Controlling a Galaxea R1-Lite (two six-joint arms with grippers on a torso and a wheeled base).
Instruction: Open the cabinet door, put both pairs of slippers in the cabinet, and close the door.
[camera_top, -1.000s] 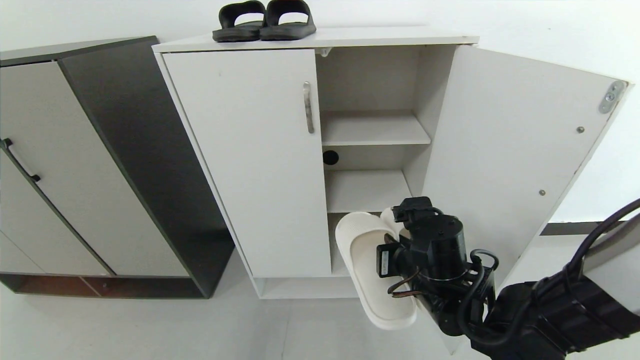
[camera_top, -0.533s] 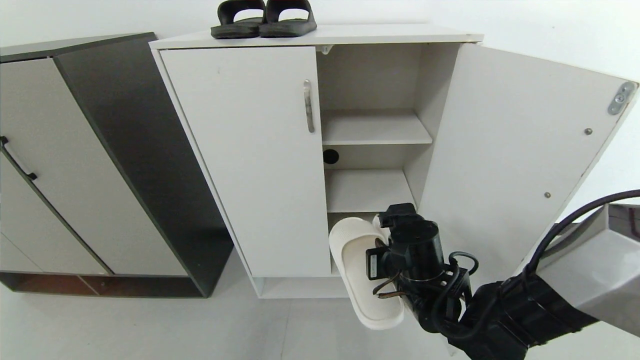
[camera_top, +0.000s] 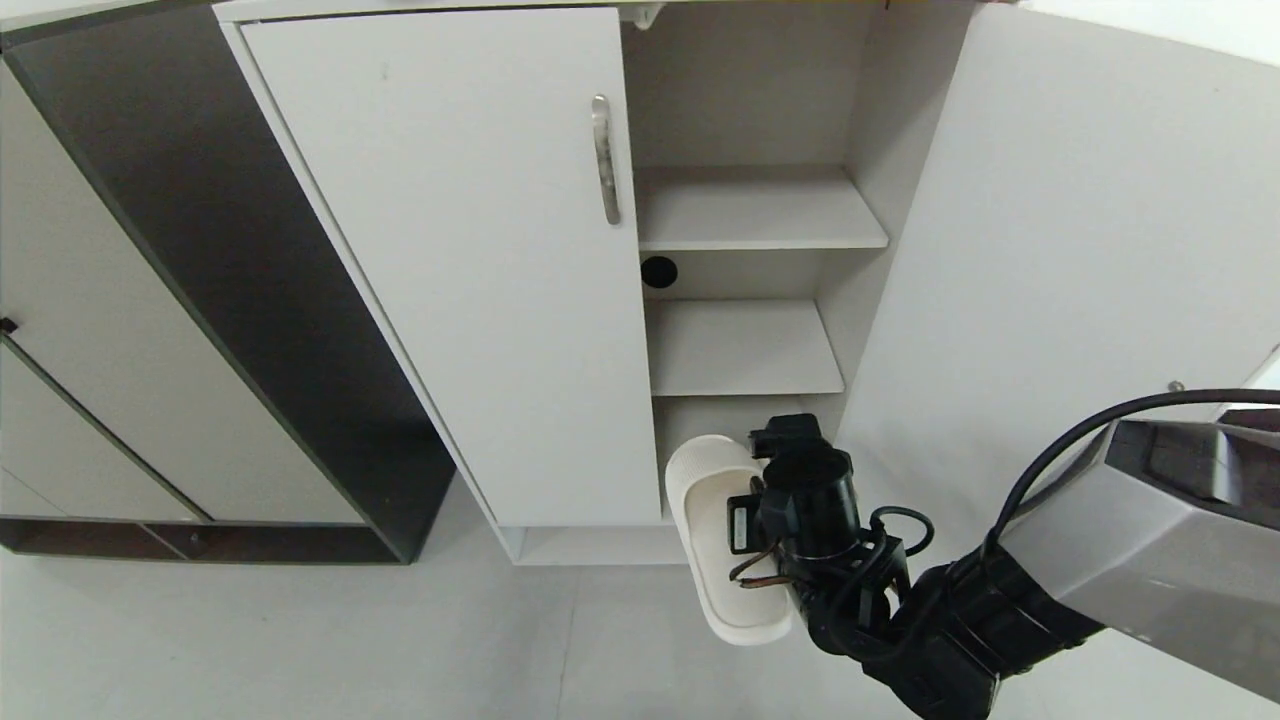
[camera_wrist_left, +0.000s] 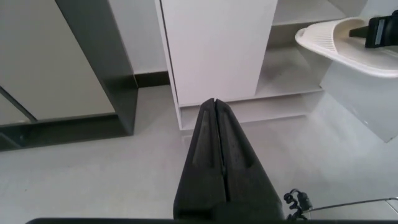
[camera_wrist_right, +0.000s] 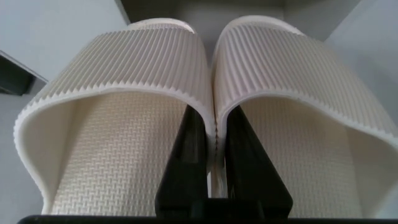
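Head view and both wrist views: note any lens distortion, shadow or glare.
Head view: wide-angle bending, the closed door and the open door splay outward; soft shade under the shelves, no glare. Left wrist view: even light on the floor, left gripper dark and matte. Right wrist view: white slippers evenly lit, shade beneath their straps around the right gripper.

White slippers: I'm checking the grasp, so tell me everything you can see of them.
The white slippers are a cream, foam-looking pair with ribbed straps and textured footbeds. They sit side by side, inner strap edges pinched together by the right gripper, held off the floor, toes toward the lowest compartment of the open cabinet.
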